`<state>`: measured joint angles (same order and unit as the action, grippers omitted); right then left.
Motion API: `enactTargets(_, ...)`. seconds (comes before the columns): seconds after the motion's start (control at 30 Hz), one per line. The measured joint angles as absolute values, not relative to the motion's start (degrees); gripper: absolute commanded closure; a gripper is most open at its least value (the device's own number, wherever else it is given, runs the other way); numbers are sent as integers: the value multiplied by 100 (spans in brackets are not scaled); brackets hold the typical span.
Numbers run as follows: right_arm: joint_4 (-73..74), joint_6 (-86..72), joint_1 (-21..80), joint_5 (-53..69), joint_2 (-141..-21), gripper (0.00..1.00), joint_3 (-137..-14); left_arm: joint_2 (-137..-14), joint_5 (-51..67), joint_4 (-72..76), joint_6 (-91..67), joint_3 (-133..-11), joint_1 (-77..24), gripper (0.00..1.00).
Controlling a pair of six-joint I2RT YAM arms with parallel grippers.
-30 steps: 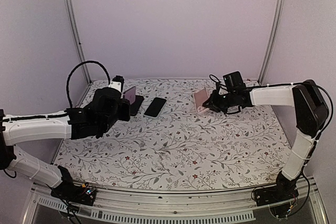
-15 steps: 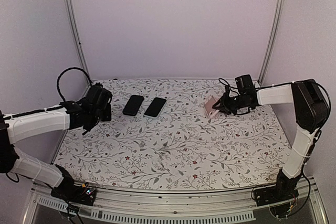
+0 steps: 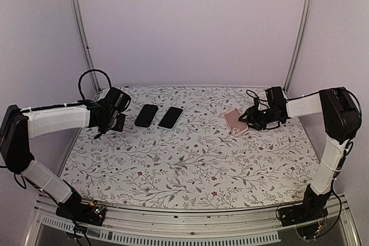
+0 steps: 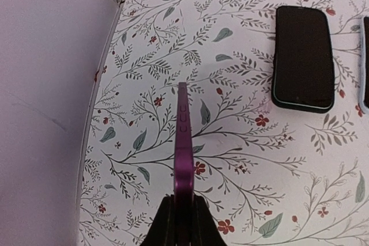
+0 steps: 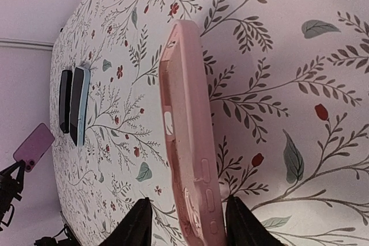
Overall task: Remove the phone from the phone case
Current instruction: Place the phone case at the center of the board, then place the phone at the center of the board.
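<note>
Purple phone case [image 4: 182, 142] pinched edge-on in left gripper [image 4: 182, 214]; pink case [image 5: 184, 113] on table between parted right gripper [image 5: 188, 200] fingers; 2 phones [image 3: 146, 115] [image 3: 170, 117] upper centre.

The pink case [image 5: 187, 136] looks like soft, matt plastic or rubber with a dull, faintly speckled skin. The purple case [image 4: 183, 142], seen edge-on, is smoother plastic with a slight satin sheen along its rim. The black phone [image 4: 303, 56] has a glossy glass face ringed by a smooth pale edge and lies on a matt, flat, flower-printed table cover [image 3: 196, 159], cloth or paper I cannot tell, while the frame posts [image 3: 81, 33] are dull silvery metal.
</note>
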<state>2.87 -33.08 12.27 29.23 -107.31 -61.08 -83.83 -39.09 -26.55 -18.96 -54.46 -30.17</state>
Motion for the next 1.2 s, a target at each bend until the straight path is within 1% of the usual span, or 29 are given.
enactTargets(0.43, 233, -2982, 1157, 2650, -10731, 13, -5955, -8589, -3848, -2987, -1044, -5457, -3057, 100)
enactTargets(0.5, 250, -2950, 1155, 2558, -10724, 10, -5955, -8628, -3909, -2985, -972, -5448, -3116, 100)
enactTargets(0.67, 257, -2862, 1155, 2438, -10621, 7, -5955, -8897, -4174, -2982, -827, -5437, -3409, 100)
enactTargets(0.93, 248, -2840, 1155, 2423, -10431, 6, -5955, -9771, -4860, -2941, -530, -5439, -3721, 99)
enactTargets(1.03, 250, -2834, 1155, 2423, -10429, 5, -5955, -10095, -5009, -2947, -401, -5494, -3741, 95)
enactTargets(1.2, 246, -2818, 1155, 2427, -10429, 5, -5955, -10398, -5065, -2950, -233, -5616, -3741, 93)
